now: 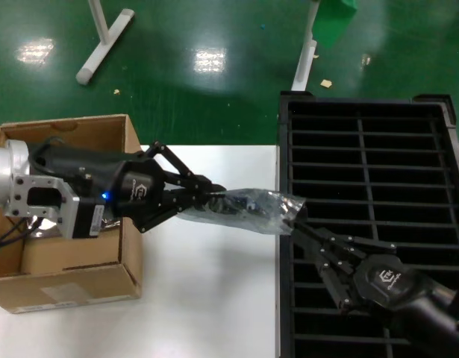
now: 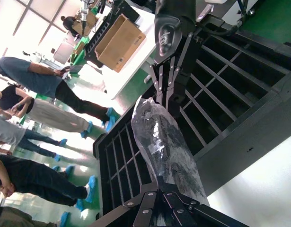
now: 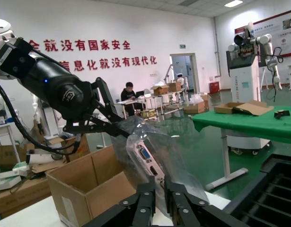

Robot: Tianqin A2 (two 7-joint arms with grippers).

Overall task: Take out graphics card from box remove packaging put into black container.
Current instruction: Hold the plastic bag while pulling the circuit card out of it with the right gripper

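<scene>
The graphics card [image 3: 146, 158], its silver bracket and blue port showing, sits inside the translucent grey packaging bag [image 1: 248, 207]. The bag hangs in the air between the brown box [image 1: 102, 134] and the black container [image 1: 363, 156]. My left gripper [image 1: 208, 198] is shut on the bag's left end. My right gripper [image 1: 298, 221] is shut on its right end, at the container's left rim. In the left wrist view, the bag [image 2: 164, 142] runs from the left gripper [image 2: 171, 189] to the right gripper [image 2: 166, 82]. In the right wrist view, the right gripper [image 3: 163, 187] pinches the bag.
The white table [image 1: 207, 298] lies under the bag. The open box [image 3: 88, 184] stands at the table's left. The container's slotted ribs [image 2: 216, 75] fill the right side. White stand legs [image 1: 102, 41] rest on the green floor beyond.
</scene>
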